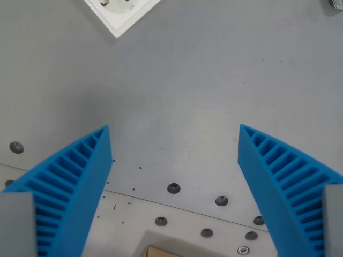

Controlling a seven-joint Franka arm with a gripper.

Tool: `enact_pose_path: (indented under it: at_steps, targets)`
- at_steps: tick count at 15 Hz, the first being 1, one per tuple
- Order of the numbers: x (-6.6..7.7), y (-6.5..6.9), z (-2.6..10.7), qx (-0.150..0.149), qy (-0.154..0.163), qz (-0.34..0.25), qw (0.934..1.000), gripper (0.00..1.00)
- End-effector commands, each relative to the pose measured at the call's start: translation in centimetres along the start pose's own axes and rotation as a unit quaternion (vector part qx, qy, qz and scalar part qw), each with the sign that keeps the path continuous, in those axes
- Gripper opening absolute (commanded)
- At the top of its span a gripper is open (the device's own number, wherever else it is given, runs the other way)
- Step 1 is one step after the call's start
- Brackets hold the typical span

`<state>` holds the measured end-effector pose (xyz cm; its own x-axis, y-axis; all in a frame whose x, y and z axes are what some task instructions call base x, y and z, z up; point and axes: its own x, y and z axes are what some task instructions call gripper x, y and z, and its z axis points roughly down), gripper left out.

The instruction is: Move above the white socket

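The white socket [122, 12] lies flat on the grey worktop [203, 80], cut off by the wrist view's top edge, so the empty gripper [174, 140], fingers spread wide apart, is not yet above it.

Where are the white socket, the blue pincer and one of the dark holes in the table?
white socket [124, 12]: wrist view, on its white faceplate.
pincer [174, 135]: wrist view, midway between its fingertips.
dark hole [173, 188]: wrist view, on its centre.
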<state>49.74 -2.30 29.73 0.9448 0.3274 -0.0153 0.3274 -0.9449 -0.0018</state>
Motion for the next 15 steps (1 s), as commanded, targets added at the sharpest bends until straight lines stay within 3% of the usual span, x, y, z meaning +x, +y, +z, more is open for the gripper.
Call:
enact_pose_path:
  at_steps: [1, 15]
  targets:
    - [0.01, 0.01, -0.12, -0.001, 0.002, 0.0, 1.0, 1.0]
    - [0.5, -0.24, 0.51, -0.003, 0.008, 0.056, 0.9984, 1.0]
